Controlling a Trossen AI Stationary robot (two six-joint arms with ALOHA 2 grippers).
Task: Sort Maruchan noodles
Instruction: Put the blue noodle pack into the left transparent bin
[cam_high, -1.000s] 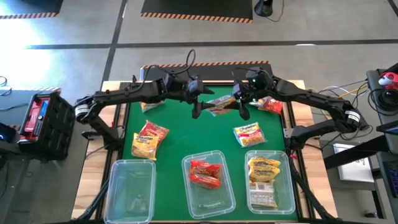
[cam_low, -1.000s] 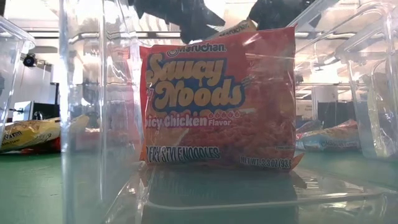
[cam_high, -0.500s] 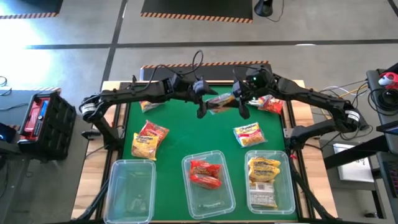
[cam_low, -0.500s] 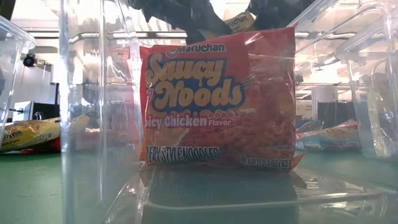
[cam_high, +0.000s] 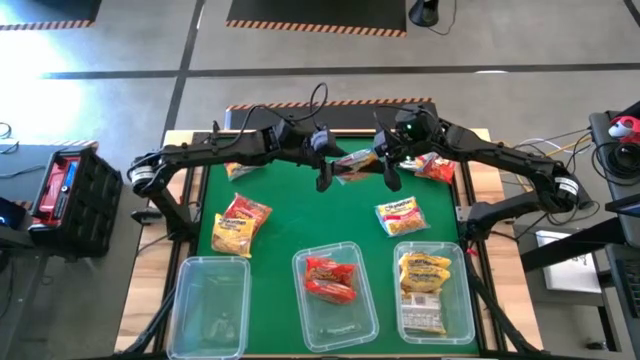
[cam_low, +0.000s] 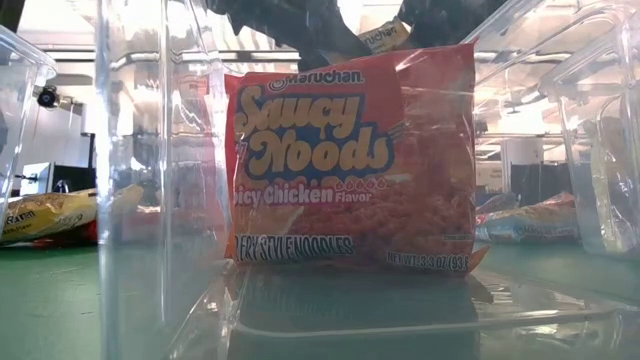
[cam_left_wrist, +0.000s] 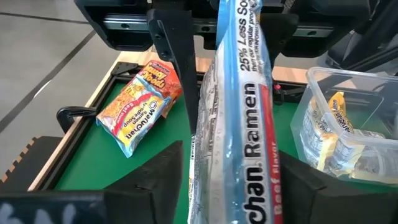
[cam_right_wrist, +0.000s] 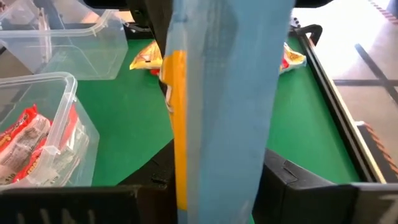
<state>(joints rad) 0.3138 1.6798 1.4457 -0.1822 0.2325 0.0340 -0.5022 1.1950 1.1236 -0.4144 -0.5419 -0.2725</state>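
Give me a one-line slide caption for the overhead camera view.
Both claws, left and right, meet on one noodle packet above the green mat.

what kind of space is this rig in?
Likely a robotics lab or workshop: bare concrete floor with hazard-striped mats, a green-topped table fenced by equipment, and fluorescent-lit open room beyond the clear bins.

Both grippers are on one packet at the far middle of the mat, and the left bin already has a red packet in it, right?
Not quite. The left bin is empty; the red packet lies in the middle bin, as the high view shows. The left gripper and right gripper do share one packet.
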